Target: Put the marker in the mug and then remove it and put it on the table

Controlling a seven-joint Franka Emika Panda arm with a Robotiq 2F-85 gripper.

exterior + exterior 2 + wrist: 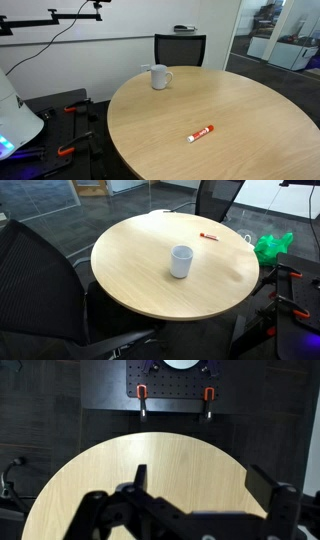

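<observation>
Lying flat on the table (240, 95), well apart from the mug (160, 77), the marker (201, 133) looks light, stiff and slick, best pinched across its red middle, while the gripper (205, 500), seemingly spread wide and empty, hangs above the tabletop.
</observation>
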